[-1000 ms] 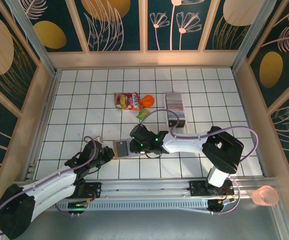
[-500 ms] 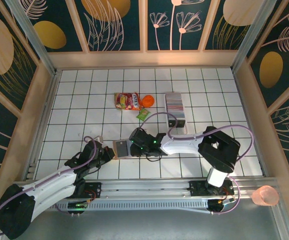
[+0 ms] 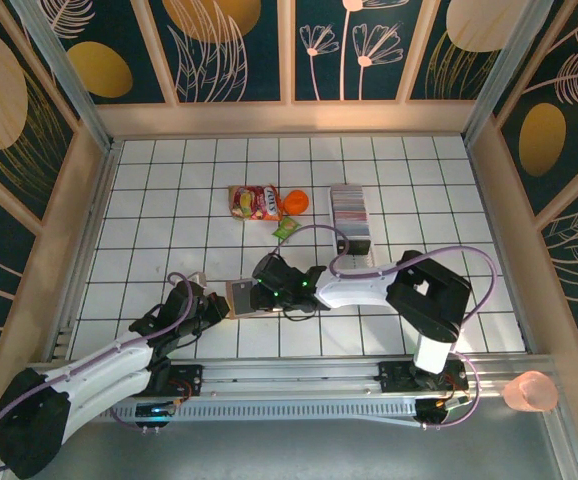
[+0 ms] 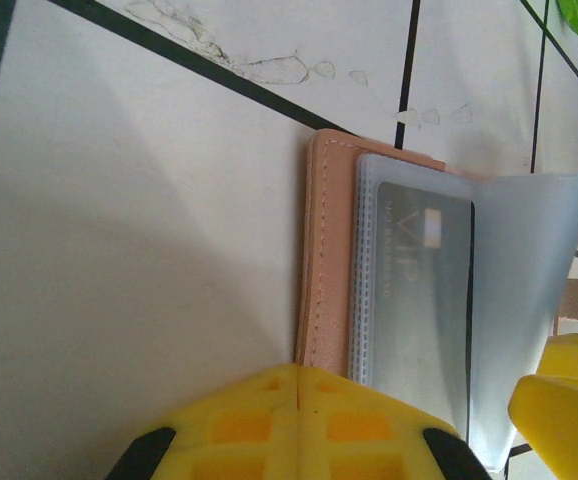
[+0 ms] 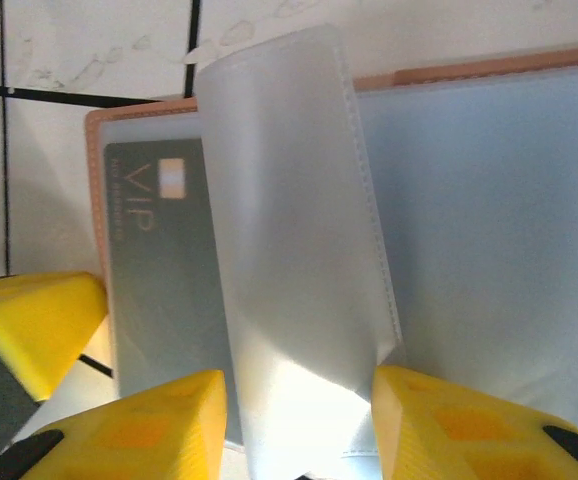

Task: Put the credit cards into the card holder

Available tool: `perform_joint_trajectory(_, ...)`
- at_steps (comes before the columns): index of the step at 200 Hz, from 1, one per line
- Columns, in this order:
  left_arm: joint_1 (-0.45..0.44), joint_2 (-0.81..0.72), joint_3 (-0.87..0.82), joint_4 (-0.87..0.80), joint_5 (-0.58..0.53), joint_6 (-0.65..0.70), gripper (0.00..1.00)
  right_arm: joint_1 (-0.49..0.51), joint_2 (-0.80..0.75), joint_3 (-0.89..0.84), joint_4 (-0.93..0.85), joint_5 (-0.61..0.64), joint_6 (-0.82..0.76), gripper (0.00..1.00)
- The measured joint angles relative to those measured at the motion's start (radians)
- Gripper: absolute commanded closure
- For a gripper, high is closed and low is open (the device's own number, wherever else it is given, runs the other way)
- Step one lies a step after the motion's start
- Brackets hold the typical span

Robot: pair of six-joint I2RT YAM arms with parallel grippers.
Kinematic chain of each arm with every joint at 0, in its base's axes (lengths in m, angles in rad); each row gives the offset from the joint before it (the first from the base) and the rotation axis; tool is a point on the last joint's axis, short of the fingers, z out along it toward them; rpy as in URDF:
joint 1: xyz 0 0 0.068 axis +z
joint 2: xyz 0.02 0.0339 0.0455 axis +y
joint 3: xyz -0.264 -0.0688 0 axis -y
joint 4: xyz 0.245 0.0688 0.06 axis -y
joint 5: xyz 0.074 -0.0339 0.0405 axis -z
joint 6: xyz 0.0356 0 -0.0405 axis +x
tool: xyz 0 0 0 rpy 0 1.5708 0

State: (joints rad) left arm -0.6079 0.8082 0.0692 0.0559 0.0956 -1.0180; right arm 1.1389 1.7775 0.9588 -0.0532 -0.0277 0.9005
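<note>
Salmon-pink leather marks the card holder (image 3: 243,297), which lies open on the white tiled worktop (image 3: 149,200). At its left edge sits the left gripper (image 4: 299,385), yellow fingers pressed together and touching the holder's pink rim. Inside the holder, a grey card (image 5: 154,280) printed VIP lies in a clear pocket. At the holder's right side, the right gripper (image 5: 299,430) has its fingers partly apart, with a translucent sleeve (image 5: 289,230) rising between them. Right of the holder and farther back, well apart from it, the credit cards (image 3: 350,208) stand as a striped row in a white tray (image 3: 361,245).
</note>
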Motion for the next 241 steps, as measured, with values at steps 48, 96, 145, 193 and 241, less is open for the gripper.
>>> perform_joint_trajectory(48,0.000,-0.022,-0.006,-0.010,-0.002,0.000,1.00,0.004,0.031,0.002,0.090,-0.045,0.023,0.57)
perform_joint_trajectory(96,0.000,-0.036,-0.012,-0.015,-0.002,-0.001,1.00,0.023,0.037,0.002,0.169,-0.054,0.040,0.57)
perform_joint_trajectory(145,0.000,-0.050,-0.017,-0.018,-0.003,-0.001,1.00,0.034,0.038,0.002,0.286,-0.087,0.067,0.57)
perform_joint_trajectory(193,0.000,-0.090,-0.017,-0.046,-0.026,-0.006,1.00,0.036,0.029,0.002,0.399,-0.129,0.074,0.58)
perform_joint_trajectory(241,0.000,-0.108,-0.017,-0.062,-0.039,-0.009,1.00,0.037,-0.080,0.002,0.450,-0.135,0.026,0.57)
